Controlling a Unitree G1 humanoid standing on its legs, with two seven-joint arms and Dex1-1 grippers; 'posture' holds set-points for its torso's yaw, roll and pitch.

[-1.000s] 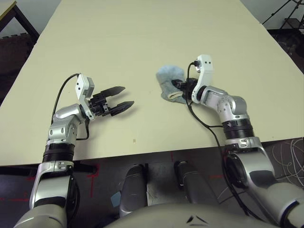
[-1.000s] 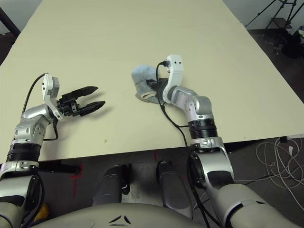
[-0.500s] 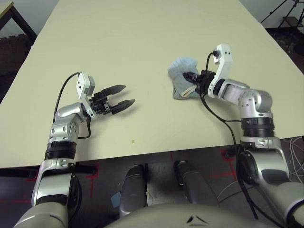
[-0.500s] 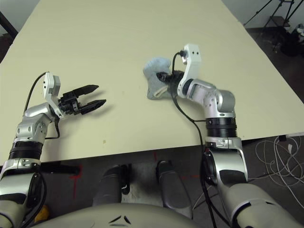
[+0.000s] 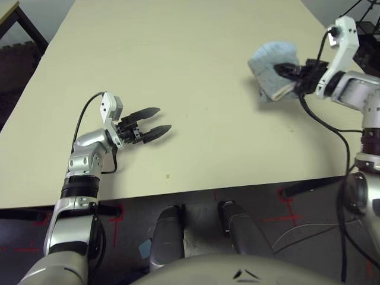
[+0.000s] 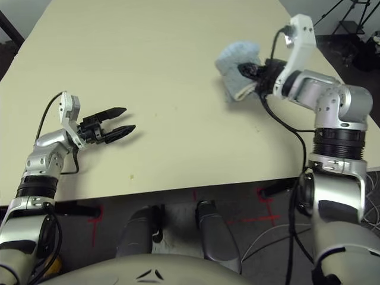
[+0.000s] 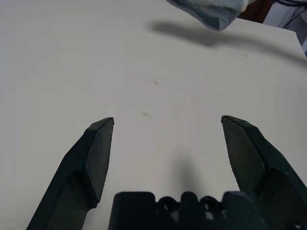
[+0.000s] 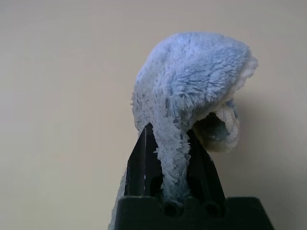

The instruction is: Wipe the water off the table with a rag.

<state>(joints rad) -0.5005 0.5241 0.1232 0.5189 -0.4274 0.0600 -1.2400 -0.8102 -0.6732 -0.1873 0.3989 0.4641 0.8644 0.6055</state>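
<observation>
A robotics lab, it seems — camera tripod (image 6: pixel 356 21) at the side; red marks (image 6: pixel 261 219) and loose cables (image 6: pixel 373 196) on the floor.

Even, bright light; soft shadow beneath the raised rag (image 5: pixel 274 68); faint blur.

Matte beige table (image 5: pixel 178 53), small yellowish speck (image 5: pixel 167 176), faint brownish spots (image 7: pixel 156 83)

Head stereo pair: both eyes look forward and down over the silver forearms (image 5: pixel 83 160) from above, at moderate range — shared field is most of the tabletop (image 5: pixel 178 71) and the dark floor (image 5: pixel 202 208) at its near edge. Left wrist camera looks low along its own fingers across the tabletop; right wrist camera looks along its fingers — close on the blue rag (image 8: pixel 196 72), tabletop behind.
</observation>
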